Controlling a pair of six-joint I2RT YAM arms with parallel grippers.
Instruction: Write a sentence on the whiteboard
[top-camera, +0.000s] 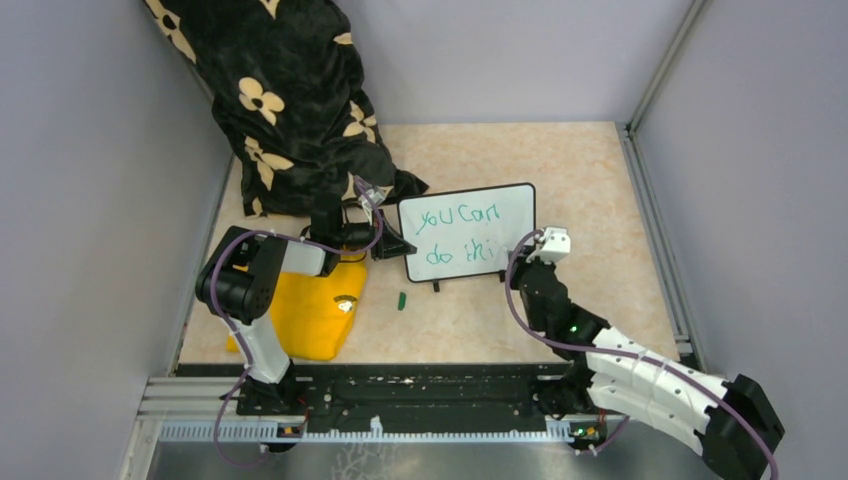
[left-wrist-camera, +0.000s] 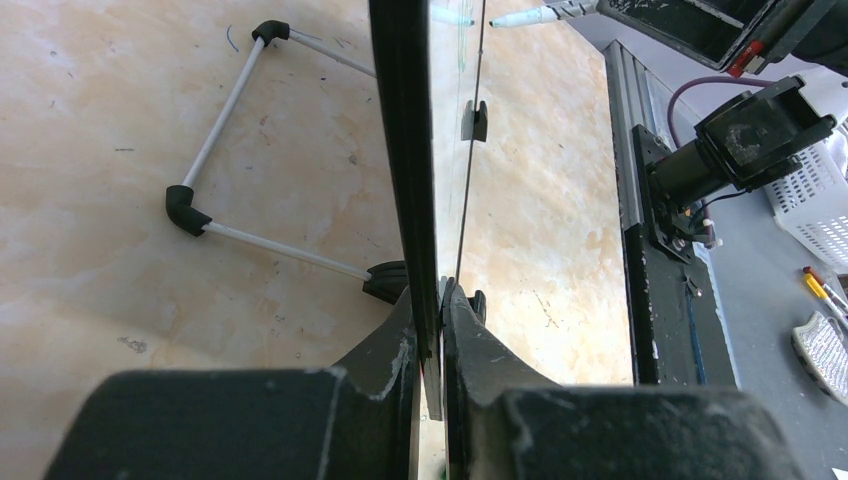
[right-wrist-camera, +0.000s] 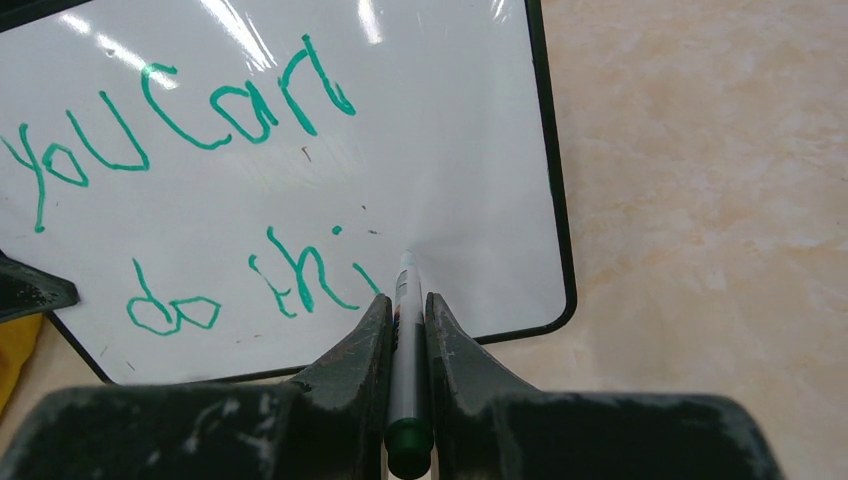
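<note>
The left gripper pinches the whiteboard edge. The right gripper squeezes a marker, its tip not quite touching the whiteboard just ahead.

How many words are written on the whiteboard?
4 on the whiteboard: "you" and "Can" on the top line, "do" and an unfinished "thi" below, next to the marker tip. None seem hidden.

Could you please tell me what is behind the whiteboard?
Behind the whiteboard, the left wrist view shows a stand of thin white rods with black corner joints, resting on the table. From above, the board covers most of it.
</note>
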